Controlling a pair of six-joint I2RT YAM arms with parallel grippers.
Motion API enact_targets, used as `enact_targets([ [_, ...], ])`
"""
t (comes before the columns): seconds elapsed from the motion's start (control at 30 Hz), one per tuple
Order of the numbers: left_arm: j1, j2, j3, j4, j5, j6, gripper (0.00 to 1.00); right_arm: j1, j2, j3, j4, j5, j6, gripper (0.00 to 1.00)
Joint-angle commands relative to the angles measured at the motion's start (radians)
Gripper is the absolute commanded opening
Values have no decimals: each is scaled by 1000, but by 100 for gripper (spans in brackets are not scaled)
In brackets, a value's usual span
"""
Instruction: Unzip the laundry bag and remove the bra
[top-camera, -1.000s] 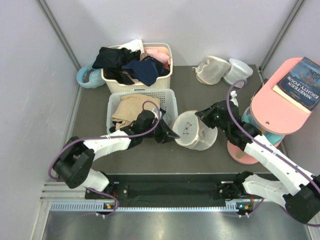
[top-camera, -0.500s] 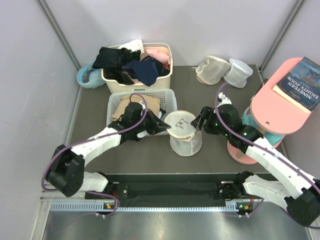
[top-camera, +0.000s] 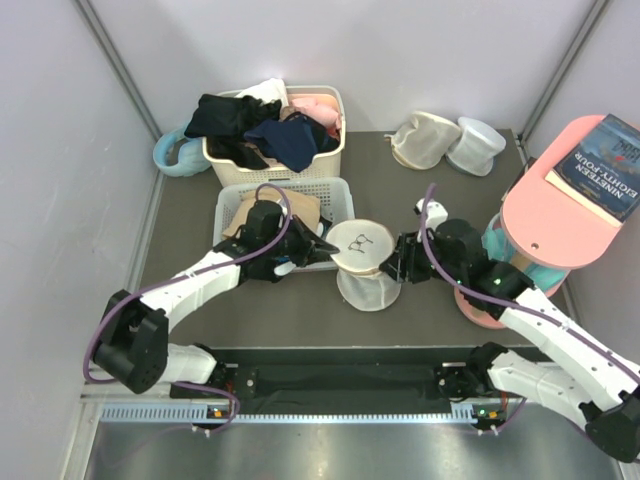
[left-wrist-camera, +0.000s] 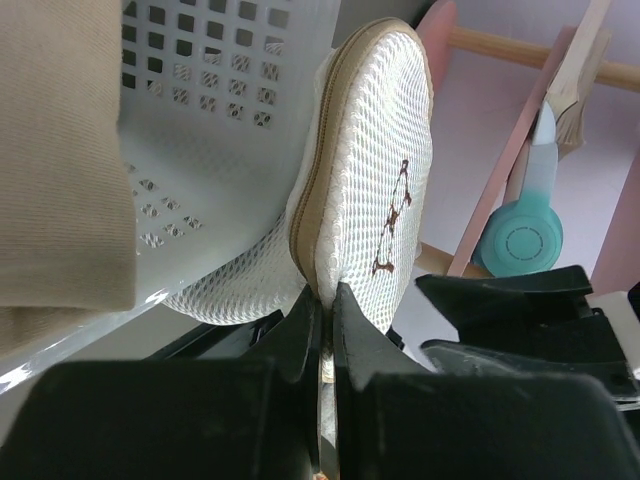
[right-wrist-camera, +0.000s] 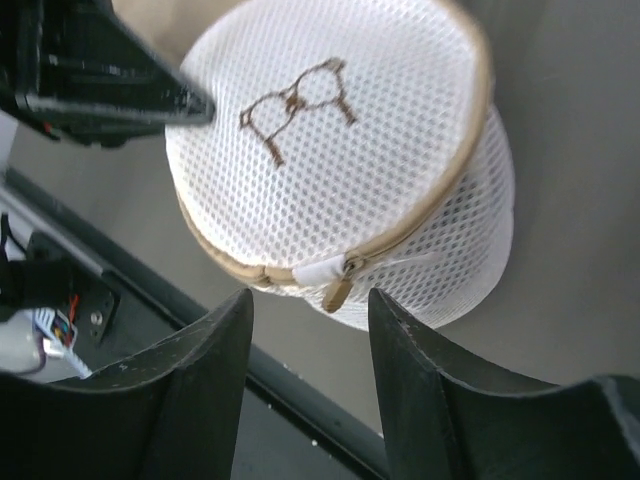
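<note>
The round cream mesh laundry bag (top-camera: 362, 262) stands at the table's middle, its face with the bra pictogram turned up and its zip shut. My left gripper (top-camera: 325, 246) is shut on the bag's tan rim, seen close in the left wrist view (left-wrist-camera: 325, 300) with the bag (left-wrist-camera: 375, 170) above the fingers. My right gripper (top-camera: 396, 268) is open at the bag's right side. In the right wrist view the gripper (right-wrist-camera: 310, 300) stands open on either side of the tan zip pull (right-wrist-camera: 335, 293), just short of it, with the bag (right-wrist-camera: 320, 150) beyond. The bra is hidden.
A white basket (top-camera: 340, 190) holding a folded tan cloth (top-camera: 270, 212) touches the bag's left side. A second basket (top-camera: 330, 98) of dark clothes stands behind. Two pouches (top-camera: 425, 140) (top-camera: 475, 145) sit back right. A pink stand (top-camera: 560, 205) with a book is at the right.
The bag has shifted left and turned face up against the basket, held by my left gripper. My right gripper has come down from behind the bag to its right side, by the zip pull.
</note>
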Motion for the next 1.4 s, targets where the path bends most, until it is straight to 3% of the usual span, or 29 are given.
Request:
enact_targets([
  [0.0, 21, -9, 46, 27, -17, -9, 0, 46, 35, -5, -1, -38, -43, 48],
  [0.3, 23, -7, 55, 27, -9, -6, 0, 50, 105, -5, 42, 7, -8, 38],
  [0.57, 32, -4, 55, 27, -3, 11, 0, 50, 95, 7, -7, 75, -8, 0],
  [0.73, 32, 63, 101, -16, 20, 77, 0, 50, 56, 22, -72, 114, -15, 0],
  [1.07, 24, 312, 434, -130, 81, 272, 0, 55, -11, 55, -156, 106, -11, 0],
  [1.1, 24, 344, 443, -108, 95, 272, 3, 58, -10, 56, -158, 105, 1, 0],
  [1.13, 23, 362, 452, -82, 123, 268, 29, 70, -7, 64, -159, 108, 9, 0],
  [1.2, 21, 399, 494, -93, 140, 272, 58, 73, -1, 65, -158, 120, 32, 0],
  [1.27, 18, 393, 514, -180, 119, 312, 75, 80, 15, 73, -150, 132, 48, 0],
  [1.37, 9, 285, 475, -337, 5, 376, 86, 90, 44, 85, -125, 134, 84, 0],
])
